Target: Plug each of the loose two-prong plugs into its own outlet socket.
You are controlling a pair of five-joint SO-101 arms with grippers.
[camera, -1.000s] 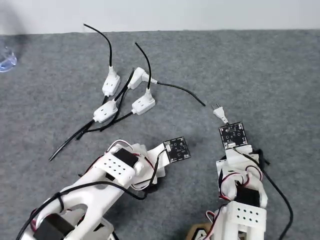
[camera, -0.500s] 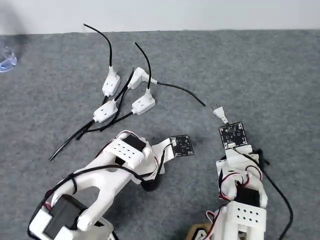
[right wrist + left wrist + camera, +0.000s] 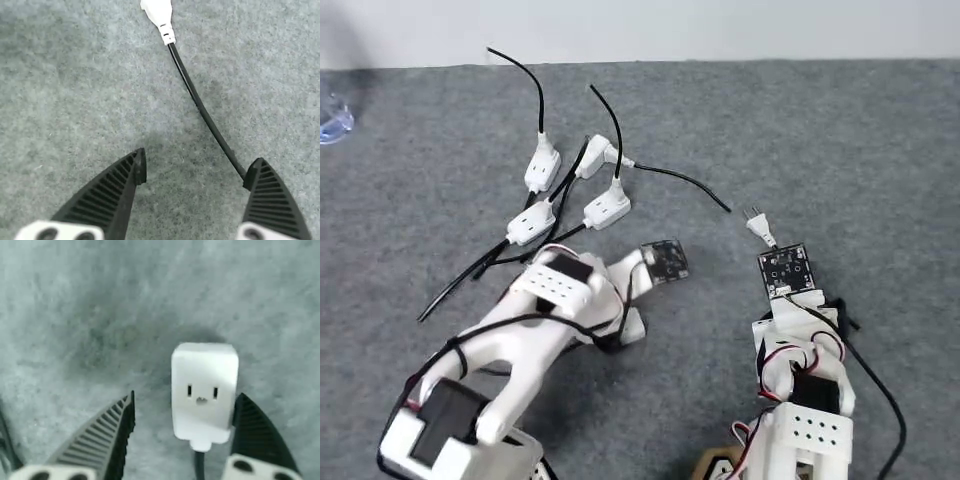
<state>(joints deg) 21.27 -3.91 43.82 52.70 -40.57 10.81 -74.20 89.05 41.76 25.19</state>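
Observation:
Four white outlet sockets (image 3: 542, 165) (image 3: 531, 222) (image 3: 607, 208) on black cords lie clustered at the back left of the grey mat. The white plugs among them are already plugged in. A loose plug (image 3: 757, 226) lies just ahead of the right arm (image 3: 800, 340). The left arm (image 3: 560, 290) stretches toward the cluster. My left gripper (image 3: 185, 397) is open and straddles one socket (image 3: 204, 390), slots up, touching the right finger. My right gripper (image 3: 199, 157) is open above the plug's black cord (image 3: 200, 107), with the plug (image 3: 159, 12) a little beyond its fingertips.
A clear glass object (image 3: 332, 115) sits at the far left edge. A white wall (image 3: 720, 30) borders the mat at the back. Black cords (image 3: 470, 275) trail from the sockets toward the front left. A loose cord (image 3: 685, 183) runs between the cluster and the right plug.
The left arm has swung away from the front and toward the socket cluster, ending with a socket between its fingers. The right arm and the loose plug have stayed put.

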